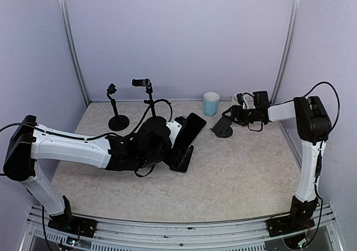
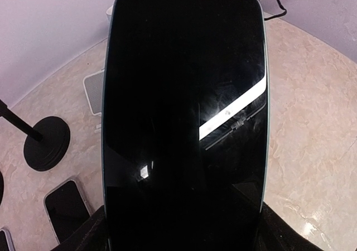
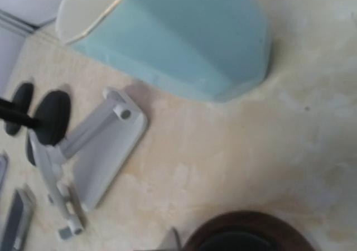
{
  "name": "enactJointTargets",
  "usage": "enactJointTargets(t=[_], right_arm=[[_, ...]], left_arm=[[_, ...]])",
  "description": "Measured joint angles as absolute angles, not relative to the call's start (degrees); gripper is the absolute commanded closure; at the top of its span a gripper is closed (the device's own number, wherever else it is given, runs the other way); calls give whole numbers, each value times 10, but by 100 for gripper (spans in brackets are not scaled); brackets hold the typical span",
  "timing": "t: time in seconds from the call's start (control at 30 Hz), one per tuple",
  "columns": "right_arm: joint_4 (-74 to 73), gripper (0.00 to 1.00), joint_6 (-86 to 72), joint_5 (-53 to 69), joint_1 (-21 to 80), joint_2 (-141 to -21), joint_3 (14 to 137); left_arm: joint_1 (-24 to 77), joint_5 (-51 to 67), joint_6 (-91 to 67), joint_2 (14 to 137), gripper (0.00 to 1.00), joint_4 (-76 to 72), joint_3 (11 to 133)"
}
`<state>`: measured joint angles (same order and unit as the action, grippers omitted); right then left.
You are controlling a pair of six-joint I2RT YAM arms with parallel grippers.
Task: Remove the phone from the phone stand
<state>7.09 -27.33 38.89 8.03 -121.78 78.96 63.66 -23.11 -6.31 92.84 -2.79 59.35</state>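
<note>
Across the worktop [image 1: 234,167] my left arm lies low and outstretched, its claw [image 1: 179,138] grasping the phone [image 1: 191,129] by its lower edges, tilted above a white phone stand [image 3: 97,150].

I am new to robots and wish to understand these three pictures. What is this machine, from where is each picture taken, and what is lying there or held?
It is two white robot arms fixed at the near edge of a table. The wide picture comes from a camera above and behind them. The other two come from small cameras, one on each wrist. The left claw grips a black phone, which fills the left wrist picture. The right claw is near a light blue cup; whether it is open I cannot tell. On the table also stand an empty white phone stand and two black pole stands.
</note>
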Motion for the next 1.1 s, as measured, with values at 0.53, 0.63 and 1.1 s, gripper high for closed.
enactJointTargets(t=[0.53,0.63,1.1], right_arm=[[137,1,-311,403,94,-933,566],[155,2,-323,398,136,-882,524],[288,26,-401,350,331,-841,458]], left_arm=[[637,-300,-178,956,52,-47,621],[637,-306,-206,964,53,-55,631],[638,-323,-307,971,53,-82,636]])
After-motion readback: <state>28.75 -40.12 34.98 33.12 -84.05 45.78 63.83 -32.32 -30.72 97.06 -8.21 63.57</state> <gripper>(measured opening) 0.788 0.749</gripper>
